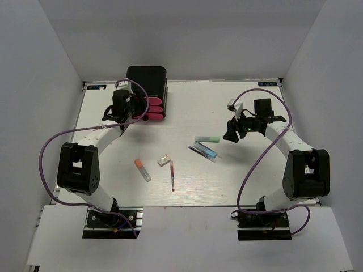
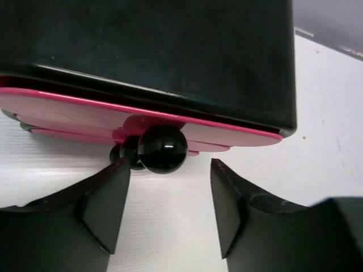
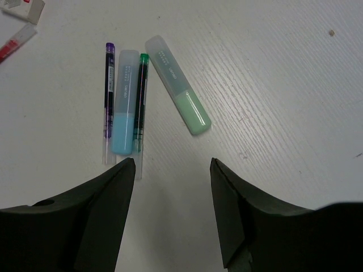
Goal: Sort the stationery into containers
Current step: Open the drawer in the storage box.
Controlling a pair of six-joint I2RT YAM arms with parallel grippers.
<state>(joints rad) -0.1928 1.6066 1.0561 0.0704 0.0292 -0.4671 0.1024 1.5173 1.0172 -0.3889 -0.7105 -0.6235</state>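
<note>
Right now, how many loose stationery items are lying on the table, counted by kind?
highlighters: 2 (pale green highlighter, pale blue highlighter)
thin pens: 3 (purple pen, green pen, red pen)
orange-capped marker: 1
small white block: 1
Total: 7

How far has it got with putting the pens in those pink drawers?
Done: nothing visible; the drawers look shut. In hand: the left claw is open at the knobs, the right claw open near the green highlighter. Left: everything, including the marker and red pen on the table.
</note>
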